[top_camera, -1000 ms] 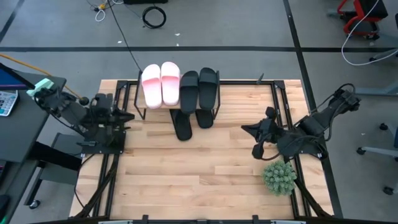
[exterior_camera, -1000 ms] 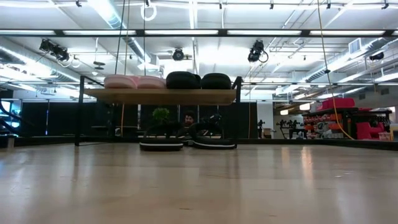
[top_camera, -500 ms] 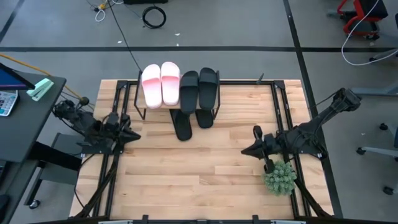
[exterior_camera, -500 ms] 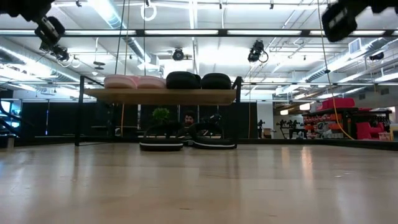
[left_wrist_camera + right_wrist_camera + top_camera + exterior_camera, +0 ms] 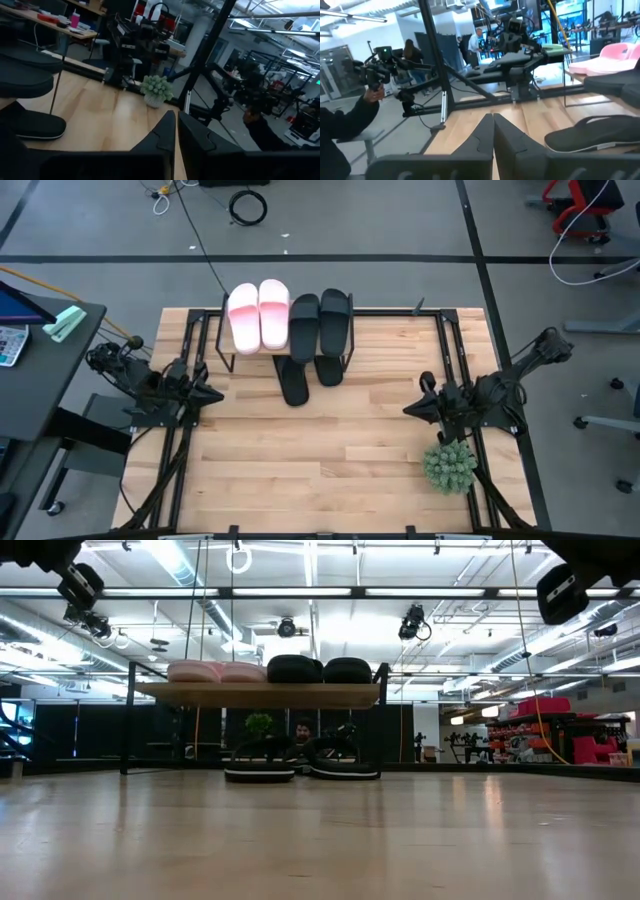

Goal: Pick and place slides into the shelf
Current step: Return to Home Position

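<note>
Now I log left gripper point(image 5: 213, 393) and right gripper point(image 5: 412, 411) both drawn back to their own sides, fingers together, empty; six slides point(image 5: 260, 315) in shelf point(image 5: 260, 694), job apparently complete.

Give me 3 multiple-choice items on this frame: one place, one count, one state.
1. Where are the flip-flops?
A) on top of the shelf
B) under the shelf
C) in a gripper

2. How many slides lie on top of the shelf?
A) two
B) four
C) six

3. How are the grippers?
A) both shut, empty
B) left holds a slide
C) right holds a slide

1 B: in the high view they poke out from beneath it.
2 B: two pink and two black lie side by side.
3 A: the left gripper and right gripper each show fingers together with nothing between.
</note>
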{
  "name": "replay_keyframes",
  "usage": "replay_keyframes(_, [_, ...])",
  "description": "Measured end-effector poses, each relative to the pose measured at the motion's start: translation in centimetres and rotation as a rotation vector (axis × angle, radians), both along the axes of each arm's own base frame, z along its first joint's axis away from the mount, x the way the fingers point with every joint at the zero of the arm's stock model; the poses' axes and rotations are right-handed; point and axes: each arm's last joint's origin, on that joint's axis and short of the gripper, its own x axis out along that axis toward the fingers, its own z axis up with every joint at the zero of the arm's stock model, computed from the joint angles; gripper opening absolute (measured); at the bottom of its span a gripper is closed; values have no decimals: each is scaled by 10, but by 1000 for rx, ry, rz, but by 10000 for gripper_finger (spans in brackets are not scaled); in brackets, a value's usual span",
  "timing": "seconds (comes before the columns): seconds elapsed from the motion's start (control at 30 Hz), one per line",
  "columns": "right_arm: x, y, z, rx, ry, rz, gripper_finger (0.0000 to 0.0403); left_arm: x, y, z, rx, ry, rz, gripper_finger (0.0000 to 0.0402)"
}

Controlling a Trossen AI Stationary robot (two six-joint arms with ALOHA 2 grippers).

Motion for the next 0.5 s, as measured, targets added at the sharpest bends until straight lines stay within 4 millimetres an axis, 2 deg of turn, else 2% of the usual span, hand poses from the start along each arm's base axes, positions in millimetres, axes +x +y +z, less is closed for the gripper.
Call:
replay_keyframes(0.2, [-8, -5, 2, -40, -27, -20, 7, 4, -2, -3, 16, -45, 9, 23])
replay_keyframes(0.3, [-8, -6, 3, -56, -28, -44, 7, 12, -7, -15, 39, -111, 18, 28])
replay_keyframes(0.5, [-8, -6, 2, -68, -27, -47, 7, 22, -14, -40, -4, -133, 17, 36])
